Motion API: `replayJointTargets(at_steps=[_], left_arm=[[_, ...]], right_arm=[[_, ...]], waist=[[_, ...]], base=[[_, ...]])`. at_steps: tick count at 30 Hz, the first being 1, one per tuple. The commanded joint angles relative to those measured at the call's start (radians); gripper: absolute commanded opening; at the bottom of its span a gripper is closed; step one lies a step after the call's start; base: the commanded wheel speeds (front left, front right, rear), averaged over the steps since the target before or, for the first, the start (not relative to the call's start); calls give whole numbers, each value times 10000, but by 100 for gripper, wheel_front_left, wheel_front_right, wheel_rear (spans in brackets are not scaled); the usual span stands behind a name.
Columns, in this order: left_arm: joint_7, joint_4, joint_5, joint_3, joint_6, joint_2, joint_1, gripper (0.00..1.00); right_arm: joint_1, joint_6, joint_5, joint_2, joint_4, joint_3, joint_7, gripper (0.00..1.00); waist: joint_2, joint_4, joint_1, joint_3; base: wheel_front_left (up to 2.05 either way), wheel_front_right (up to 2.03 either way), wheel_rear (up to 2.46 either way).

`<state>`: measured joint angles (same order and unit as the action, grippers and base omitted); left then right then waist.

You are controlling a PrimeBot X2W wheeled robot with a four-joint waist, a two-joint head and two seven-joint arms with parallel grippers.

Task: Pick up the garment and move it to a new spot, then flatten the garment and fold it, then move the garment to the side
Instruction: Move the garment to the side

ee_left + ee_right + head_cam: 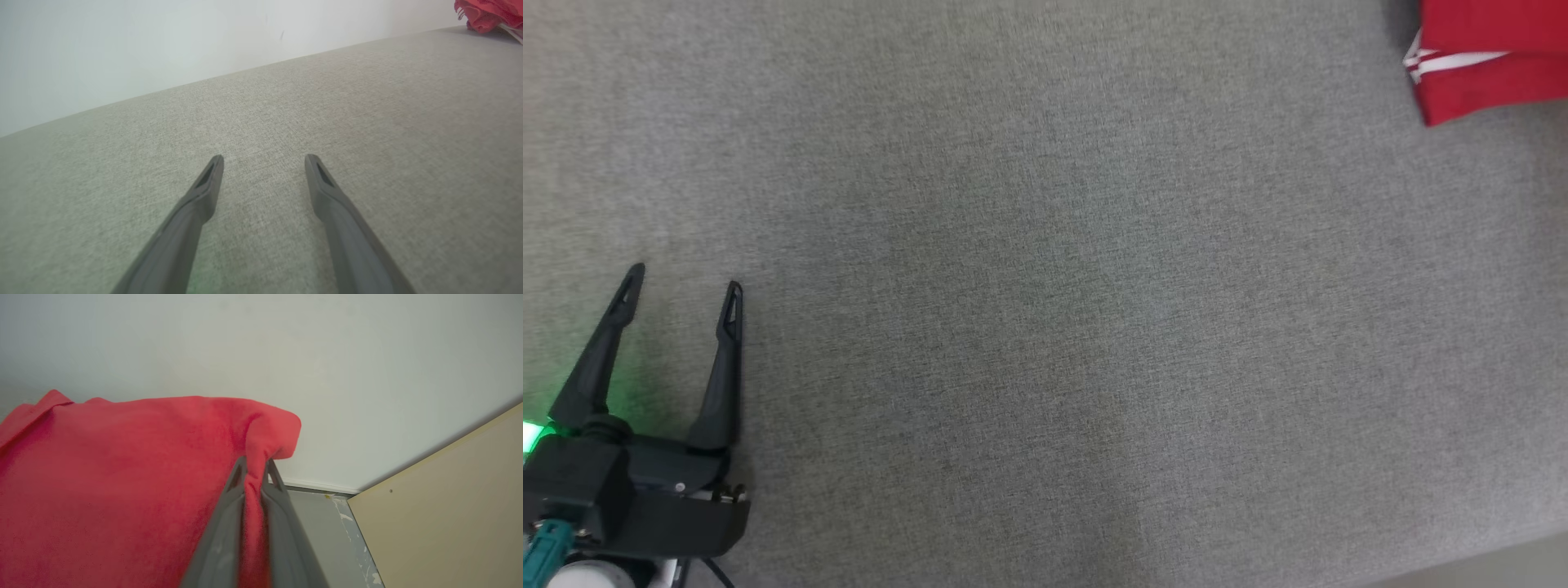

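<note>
The garment [1490, 61] is red with white stripes and hangs from my right gripper at the far right corner of the grey surface [1045, 294]. It also peeks in as the garment [488, 14] at the upper right of the left wrist view. In the right wrist view my right gripper [255, 467] is shut on an edge of the garment [122, 490], with red cloth pinched between its fingers. My left gripper [686, 282] rests open at the lower left, far from the cloth, and its fingers [204, 192] hold nothing.
A pale wall [163, 49] rises behind the grey surface's far edge. The right wrist view shows a white wall, a tan board [449, 514] at the right and a strip of grey floor [327, 539] below.
</note>
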<state>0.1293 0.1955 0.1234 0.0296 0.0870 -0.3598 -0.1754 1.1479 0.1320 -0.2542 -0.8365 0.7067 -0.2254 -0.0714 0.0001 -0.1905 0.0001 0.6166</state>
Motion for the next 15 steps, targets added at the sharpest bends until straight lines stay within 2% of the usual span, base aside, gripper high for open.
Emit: replayJointTargets(at_steps=[1,4,8,9,10,11,12,15], left_arm=[[-45,72,4,-9,-18,-53,-156,100],[-135,314,6,-37,-52,-135,-154,100],[-166,533,15,-120,-136,-194,-19,100],[-170,570,22,-125,-160,-189,11,100],[-166,593,29,-129,-169,-187,40,100],[-166,593,29,-129,-169,-187,40,100],[-143,604,44,-141,-201,-175,60,100],[-63,556,101,-151,-254,-133,102,100]], right_arm=[[269,-26,118,-19,138,-31,132,0],[721,-26,590,-129,468,-43,402,0],[1053,-26,1079,107,744,24,282,0],[1083,-26,1169,180,725,85,301,11],[1105,-26,1267,254,656,165,392,48],[1105,-26,1267,254,656,165,392,48],[1101,-26,1363,328,634,309,402,100],[879,-26,1791,551,462,592,342,100]], waist=[[-1,-244,-1,453],[-1,-188,-1,592],[-1,-177,-1,675],[-1,-178,-1,680],[-1,-187,-1,681],[-1,-187,-1,681],[-1,-196,-1,673],[-1,-220,-1,559]], base=[[0,0,0],[0,0,0],[0,0,0],[0,0,0],[0,0,0],[0,0,0],[0,0,0],[0,0,0]])
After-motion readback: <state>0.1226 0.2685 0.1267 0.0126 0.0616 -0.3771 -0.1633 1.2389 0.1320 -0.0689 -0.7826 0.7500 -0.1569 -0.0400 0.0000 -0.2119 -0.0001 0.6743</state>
